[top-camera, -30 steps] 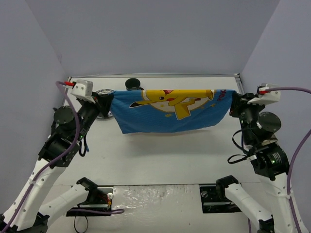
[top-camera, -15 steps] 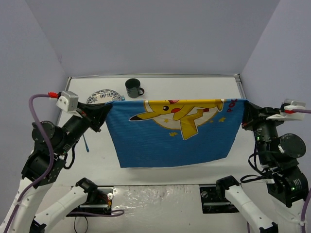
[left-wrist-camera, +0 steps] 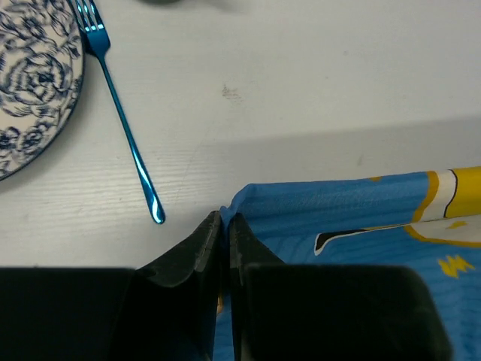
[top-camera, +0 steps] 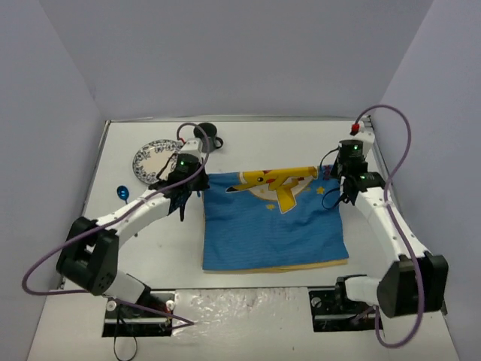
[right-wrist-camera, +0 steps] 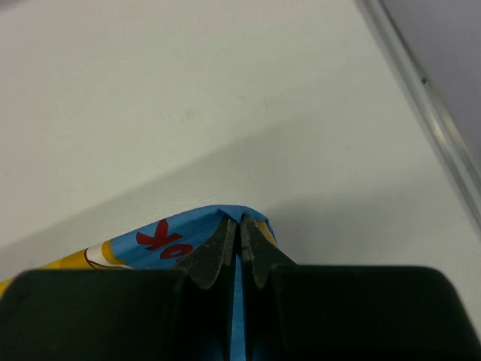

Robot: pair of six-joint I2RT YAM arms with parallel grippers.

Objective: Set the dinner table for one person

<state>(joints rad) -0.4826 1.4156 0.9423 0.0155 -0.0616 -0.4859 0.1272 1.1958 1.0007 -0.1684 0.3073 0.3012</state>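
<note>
The dinner table (top-camera: 255, 147) is a wide white top. On it a blue cartoon-printed cloth mat (top-camera: 274, 226) lies partly spread near the middle. My left gripper (top-camera: 201, 183) is shut on the mat's far left corner; in the left wrist view the fingertips (left-wrist-camera: 224, 218) pinch the blue hem (left-wrist-camera: 338, 218). My right gripper (top-camera: 338, 179) is shut on the far right corner, and in the right wrist view the cloth (right-wrist-camera: 173, 237) folds over the gripper (right-wrist-camera: 240, 220). Both grippers are raised above the table.
A blue-patterned plate (top-camera: 154, 159) lies far left of the mat, with a blue fork (left-wrist-camera: 120, 120) beside it. A dark cup (top-camera: 204, 135) stands behind the left wrist. A blue spoon (top-camera: 122, 193) lies near the left edge. Metal edging (right-wrist-camera: 436, 120) runs along the right side.
The mat hung stretched in the air between both raised grippers; both arms have since reached forward and down, and the mat now lies partly on the table with both corners still pinched.
</note>
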